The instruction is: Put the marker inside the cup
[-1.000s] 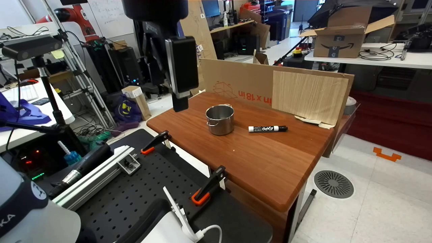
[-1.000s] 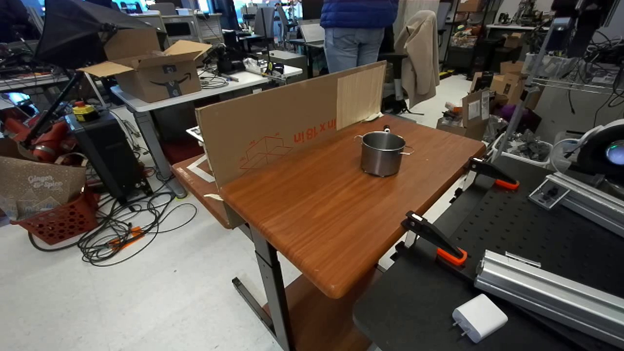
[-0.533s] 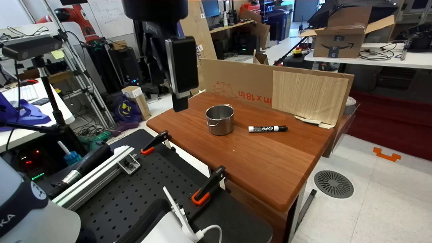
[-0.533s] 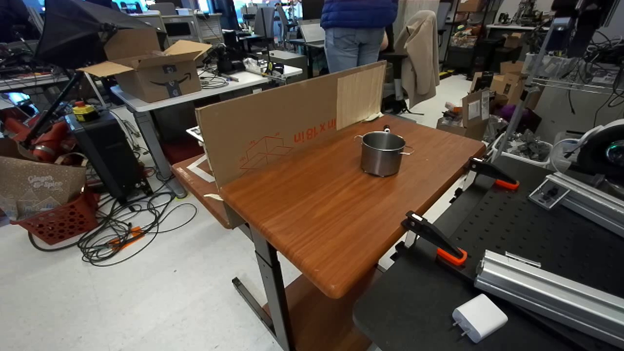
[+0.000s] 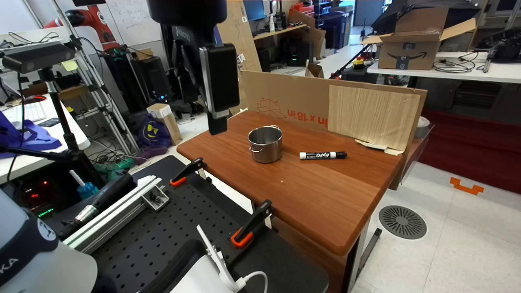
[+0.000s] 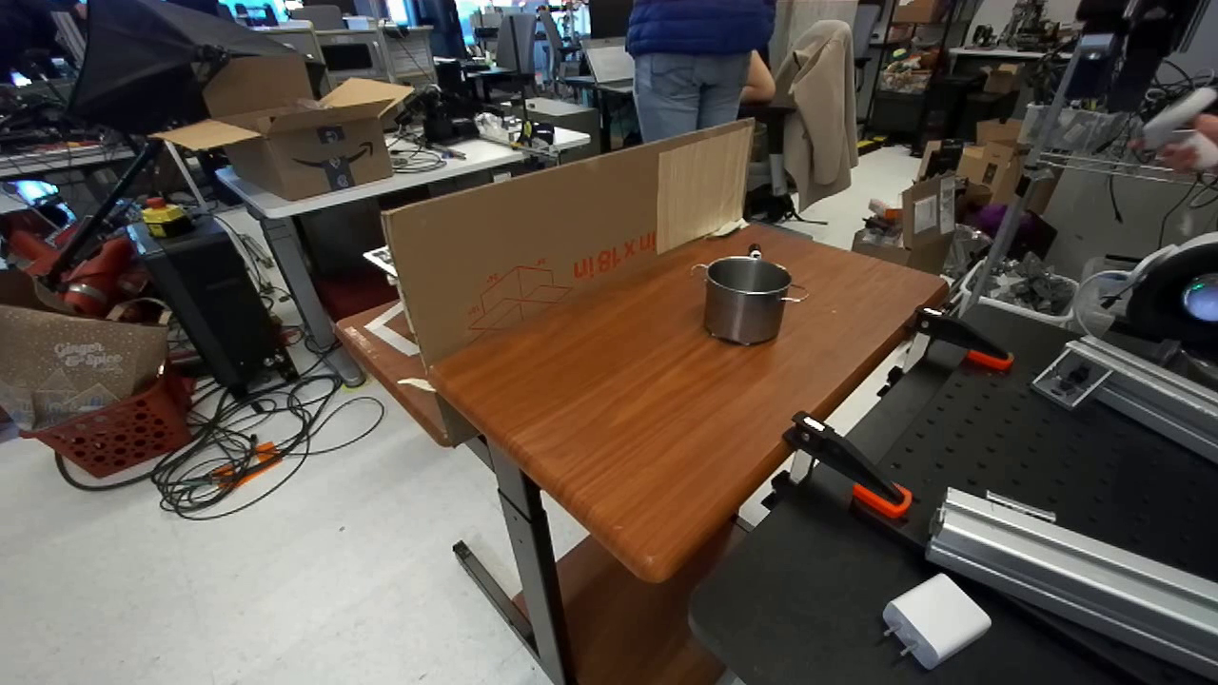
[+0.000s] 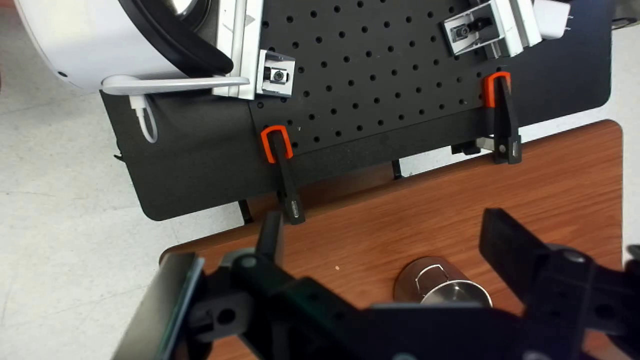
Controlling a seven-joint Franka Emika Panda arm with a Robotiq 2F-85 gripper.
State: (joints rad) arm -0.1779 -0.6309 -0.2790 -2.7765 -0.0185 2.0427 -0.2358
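Note:
The marker point(image 5: 322, 155), white and black with a black cap, lies flat on the wooden table, beside the cup and apart from it. In an exterior view only its dark end point(image 6: 755, 251) shows behind the cup; it does not show in the wrist view. The cup point(image 5: 266, 148) is a shiny steel pot with wire handles, upright on the table, also in an exterior view point(image 6: 744, 309). In the wrist view the cup point(image 7: 417, 282) is partly hidden by the gripper body. My gripper point(image 7: 384, 227) is open and empty, high above the table, its fingers wide apart.
A cardboard panel point(image 5: 285, 99) stands along the table's far edge. Black clamps with orange ends point(image 5: 252, 224) reach onto the near edge. A black perforated board point(image 5: 163, 244) carries metal rails point(image 5: 112, 213). A person's hand point(image 6: 1189, 143) holds something white in the background.
The arm, the cup and the marker have not moved. A hand with a white object has come into an exterior view at the upper right.

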